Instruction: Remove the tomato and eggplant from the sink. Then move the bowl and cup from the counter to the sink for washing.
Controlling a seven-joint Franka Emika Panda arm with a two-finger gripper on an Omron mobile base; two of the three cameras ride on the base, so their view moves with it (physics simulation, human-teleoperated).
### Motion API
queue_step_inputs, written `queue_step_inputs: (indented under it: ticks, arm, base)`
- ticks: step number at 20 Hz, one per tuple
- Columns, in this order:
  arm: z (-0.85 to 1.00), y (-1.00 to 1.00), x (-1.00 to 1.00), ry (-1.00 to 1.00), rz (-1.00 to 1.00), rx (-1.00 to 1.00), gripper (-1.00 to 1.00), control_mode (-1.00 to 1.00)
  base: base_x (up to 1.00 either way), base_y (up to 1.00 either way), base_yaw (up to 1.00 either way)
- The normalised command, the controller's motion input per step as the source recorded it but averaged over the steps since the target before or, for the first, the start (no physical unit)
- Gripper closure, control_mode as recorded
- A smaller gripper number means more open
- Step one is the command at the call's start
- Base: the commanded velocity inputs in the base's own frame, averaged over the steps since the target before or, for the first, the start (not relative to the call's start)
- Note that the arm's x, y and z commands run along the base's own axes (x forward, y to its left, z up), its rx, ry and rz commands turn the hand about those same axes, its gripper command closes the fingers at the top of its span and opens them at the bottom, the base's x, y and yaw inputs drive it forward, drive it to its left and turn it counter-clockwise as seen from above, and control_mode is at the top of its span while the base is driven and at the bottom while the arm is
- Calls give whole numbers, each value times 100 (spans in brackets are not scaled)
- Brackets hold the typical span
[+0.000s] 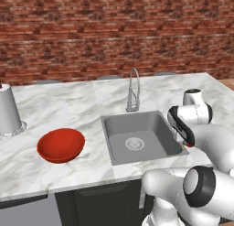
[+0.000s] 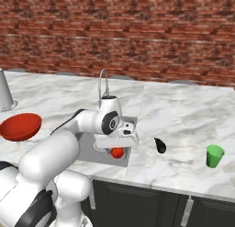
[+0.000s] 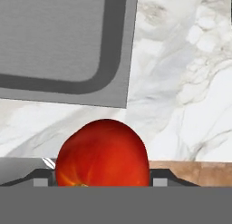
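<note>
My gripper is shut on the tomato, a shiny red ball that sits between the finger tips in the hand view. It hangs just past the sink's front right corner, over the counter near its front edge. The eggplant lies on the counter to the right of the sink. Further right stands the green cup. The red bowl rests on the counter left of the sink. The basin holds nothing but its drain.
A thin metal faucet rises behind the sink. A grey canister stands at the far left of the counter. A brick wall runs behind the counter, and dark cabinets sit below it.
</note>
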Motion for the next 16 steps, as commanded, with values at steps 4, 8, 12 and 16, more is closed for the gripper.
queue_step_inputs:
  ticks: [4, 8, 12, 16]
  arm:
    - [0, -31, 1, 0, 10, 10, 100, -100]
    - [0, -30, 5, 0, 9, 9, 100, -100]
    - [0, -29, 8, 0, 6, 10, 100, -100]
    - [0, -28, 10, 0, 4, 10, 100, -100]
  base:
    - [0, 0, 0]
    - [0, 0, 0]
    - [0, 0, 0]
    - [0, 0, 0]
